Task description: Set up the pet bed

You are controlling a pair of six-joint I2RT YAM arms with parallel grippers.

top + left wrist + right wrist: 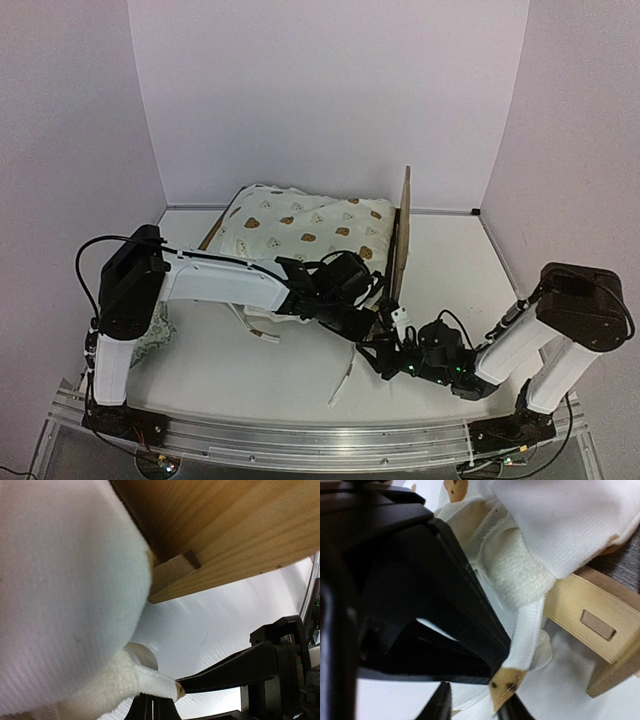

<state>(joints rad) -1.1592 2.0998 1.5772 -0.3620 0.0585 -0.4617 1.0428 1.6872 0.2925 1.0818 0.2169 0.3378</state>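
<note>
The pet bed (404, 235) stands at the back of the table, its plywood headboard upright on the right. A cream bear-print cover (300, 225) lies over it. My left gripper (365, 305) is at the bed's near right corner, shut (152, 700) on a white tie (150, 680) of the cover, just below the wooden rail (225, 535). My right gripper (392, 345) comes in from the right and is open (476, 705). The tie's tan end (505, 687) rests by its right finger, beside the bed's wooden leg (585, 620).
A pale floral pillow (155, 335) lies at the left, partly behind the left arm. Loose white ties (345, 380) trail on the table in front of the bed. White walls enclose the back and sides.
</note>
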